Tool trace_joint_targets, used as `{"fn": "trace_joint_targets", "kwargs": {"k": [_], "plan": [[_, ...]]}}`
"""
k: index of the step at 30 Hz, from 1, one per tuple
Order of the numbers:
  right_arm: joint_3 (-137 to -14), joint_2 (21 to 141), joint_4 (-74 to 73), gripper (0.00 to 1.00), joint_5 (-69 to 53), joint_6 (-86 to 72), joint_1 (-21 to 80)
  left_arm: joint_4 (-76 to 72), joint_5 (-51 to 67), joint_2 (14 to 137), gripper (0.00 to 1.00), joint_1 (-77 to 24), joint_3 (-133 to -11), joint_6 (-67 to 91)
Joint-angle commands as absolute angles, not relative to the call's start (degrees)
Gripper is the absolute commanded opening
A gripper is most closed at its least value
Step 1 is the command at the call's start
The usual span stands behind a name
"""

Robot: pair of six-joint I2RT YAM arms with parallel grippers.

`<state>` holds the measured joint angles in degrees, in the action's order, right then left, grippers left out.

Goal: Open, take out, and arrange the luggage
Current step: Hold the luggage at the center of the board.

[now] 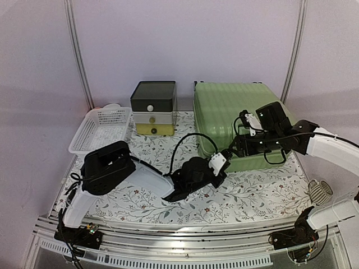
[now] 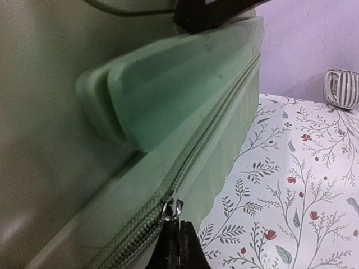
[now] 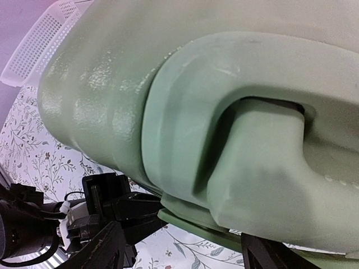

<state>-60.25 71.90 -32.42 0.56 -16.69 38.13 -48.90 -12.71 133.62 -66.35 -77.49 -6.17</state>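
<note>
The luggage (image 1: 235,112) lies flat at the right rear of the bench (image 1: 252,193), shut, with its ribbed shell facing up. It is hard-shelled and big, so it probably handles as stiff, smooth and slippery on the broad faces. Its bulk makes it awkward, and its weight cannot be judged. The good places to take hold are the small ones: the zip pull (image 2: 171,206) for opening, and the moulded handle (image 3: 252,145) for steadying or dragging. The left claw (image 2: 178,246) is pressed together on that pull, on the near side by the left corner. The right claw (image 3: 188,244) is spread, its fingers near the left end of the handle without touching it. The handle side faces the arms, and the ribs run from near to far. That suggests the long axis points toward the back wall. The zip follows the near side partway up.
</note>
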Motion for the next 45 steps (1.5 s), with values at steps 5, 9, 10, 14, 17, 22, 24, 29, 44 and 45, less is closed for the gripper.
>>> {"fn": "trace_joint_targets", "kwargs": {"k": [5, 9, 10, 14, 17, 22, 24, 29, 44, 45], "plan": [[-58.1, 64.29, -32.17, 0.85, 10.58, -16.95, 37.49, -54.58, -8.82, 131.06, 0.0, -71.37, -72.97, -6.68], [-57.49, 61.37, -36.6, 0.91, 12.39, -17.2, 33.56, -55.1, -8.91, 130.96, 0.0, -71.37, -72.38, -6.28], [-57.08, 60.37, -37.04, 0.96, 12.29, -17.55, 31.98, -55.11, -9.07, 130.88, 0.0, -71.37, -72.34, -6.19], [-54.8, 55.83, -36.23, 0.99, 5.29, -18.2, 23.43, -55.27, -9.08, 130.32, 0.0, -71.37, -72.07, -5.77], [-52.81, 53.86, -34.73, 0.99, -1.14, -17.99, 17.01, -55.28, -8.94, 130.09, 0.0, -71.37, -71.94, -5.57], [-49.27, 52.47, -31.51, 0.99, -11.64, -19.31, 9.25, -55.6, -8.93, 129.57, 0.0, -71.45, -71.14, -5.2], [-47.83, 51.52, -29.74, 0.99, -13.57, -20.6, 7.94, -55.71, -9.06, 129.38, 0.0, -71.45, -70.95, -5.16], [-45.44, 49.6, -26.67, 0.99, -13.12, -23.13, 7.82, -55.72, -8.68, 129.2, 0.0, -71.43, -70.75, -5.16], [-44.78, 50.85, -25.91, 0.99, -8.15, -25.23, 7.73, -56.77, -8.34, 129.61, 0.0, -71.46, -70.62, -5.07], [-44.65, 50.99, -25.74, 0.99, -8.17, -25.15, 7.73, -56.89, -8.27, 129.7, 0.0, -71.46, -70.58, -5.02]]}}
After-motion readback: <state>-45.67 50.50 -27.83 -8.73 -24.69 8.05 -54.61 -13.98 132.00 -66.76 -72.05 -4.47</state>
